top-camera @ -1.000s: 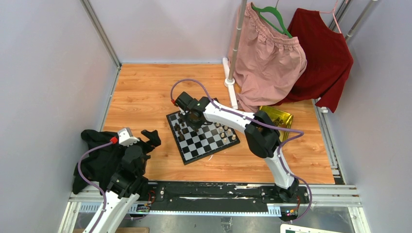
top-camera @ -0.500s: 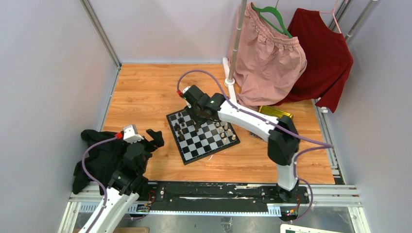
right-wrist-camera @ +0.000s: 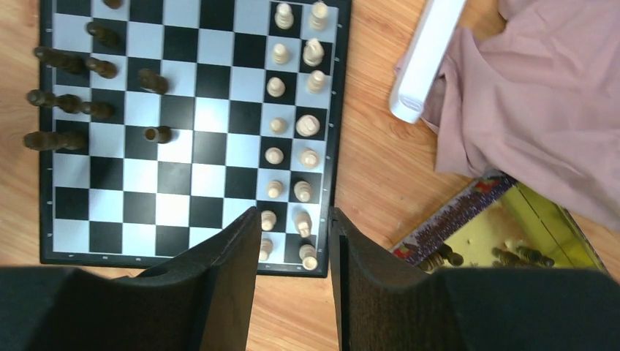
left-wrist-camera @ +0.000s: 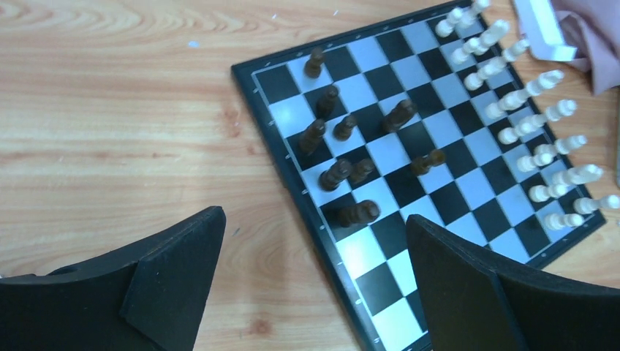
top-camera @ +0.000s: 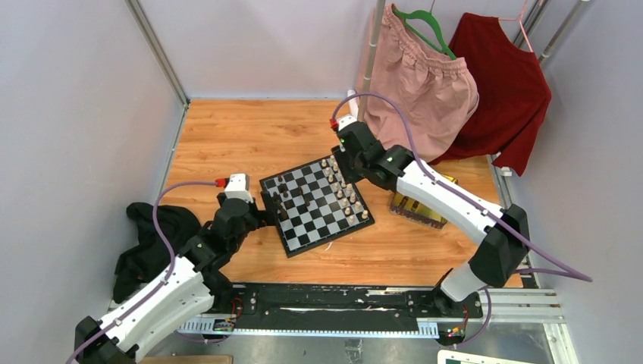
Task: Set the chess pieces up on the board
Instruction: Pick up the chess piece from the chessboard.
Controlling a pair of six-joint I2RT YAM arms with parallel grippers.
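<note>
Left gripper (left-wrist-camera: 313, 217), fingers wide apart and empty, hangs over the board's (left-wrist-camera: 446, 124) lower-left edge; the dark pieces (left-wrist-camera: 343, 172) cluster just above it, mid-frame. Right gripper (right-wrist-camera: 292, 212), fingers narrowly parted and empty, hovers over the cream pieces (right-wrist-camera: 274, 155) at the board's lower-right corner.

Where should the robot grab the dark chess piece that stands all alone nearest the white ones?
Probably pinch the lone dark piece around its slim upper body, coming from straight above. It looks upright, and the squares of the board around it are free, leaving room to close.
</note>
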